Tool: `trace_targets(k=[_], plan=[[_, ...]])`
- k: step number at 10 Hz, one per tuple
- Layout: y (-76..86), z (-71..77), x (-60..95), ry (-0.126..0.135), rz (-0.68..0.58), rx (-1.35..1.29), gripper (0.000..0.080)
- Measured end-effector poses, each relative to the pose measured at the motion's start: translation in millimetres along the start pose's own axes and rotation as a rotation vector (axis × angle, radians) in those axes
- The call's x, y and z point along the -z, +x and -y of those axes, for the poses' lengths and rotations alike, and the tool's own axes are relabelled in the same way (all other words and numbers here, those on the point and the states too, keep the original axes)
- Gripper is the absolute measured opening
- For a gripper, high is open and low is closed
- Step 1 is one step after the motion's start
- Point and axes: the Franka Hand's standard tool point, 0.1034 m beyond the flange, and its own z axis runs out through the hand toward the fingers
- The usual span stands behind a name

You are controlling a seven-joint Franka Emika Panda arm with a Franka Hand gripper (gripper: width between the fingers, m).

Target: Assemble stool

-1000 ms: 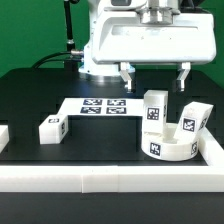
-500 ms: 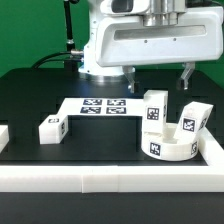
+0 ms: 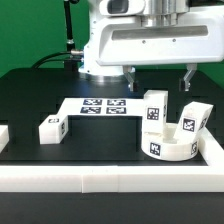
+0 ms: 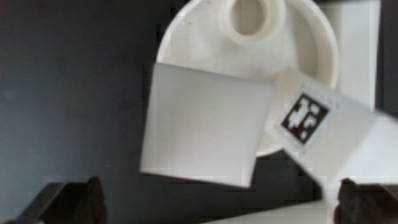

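Note:
The white round seat (image 3: 168, 149) lies at the exterior view's right, by the border rail. One white leg (image 3: 154, 108) stands upright on it and a second leg (image 3: 194, 120) leans tilted on its far side. A third leg (image 3: 52, 127) lies on the black table at the left. My gripper (image 3: 160, 74) hangs open and empty just behind the two legs, about level with their tops. In the wrist view the seat (image 4: 249, 45), a plain-faced leg (image 4: 205, 125) and a tagged leg (image 4: 320, 118) lie between and beyond my dark fingertips (image 4: 71, 200), with the gripper (image 4: 217, 205) open.
The marker board (image 3: 100, 105) lies flat behind the middle of the table. White border rails run along the front (image 3: 100, 178) and right (image 3: 214, 150). A white piece (image 3: 3, 133) shows at the left edge. The robot base (image 3: 100, 50) stands behind.
My gripper has shifted slightly sideways behind the seat and legs, still open. The parts have not moved.

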Motion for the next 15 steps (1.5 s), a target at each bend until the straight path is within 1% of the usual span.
trace_targets(k=[1,2,4,7,11,12,13,14,15], plan=[[-2.2,-6.7,-3.0,0.01,-0.001,-0.097,0.0649],[-3.0,-4.5,-3.6,0.011,0.002,-0.211,0.0649],[-3.8,-2.9,-4.2,0.015,0.005,-0.326,0.0649],[-6.6,-3.8,-11.0,0.008,0.014,-0.313,0.0649],[-9.3,-6.5,-20.9,-0.003,0.028,-0.207,0.0649],[-8.6,-6.3,-22.3,-0.004,0.028,-0.189,0.0539],[-8.6,-6.3,-22.6,-0.004,0.029,-0.187,0.0404],[-8.5,-6.2,-22.6,-0.003,0.028,-0.187,0.0404],[-8.5,-6.1,-22.6,-0.003,0.028,-0.187,0.0334]])
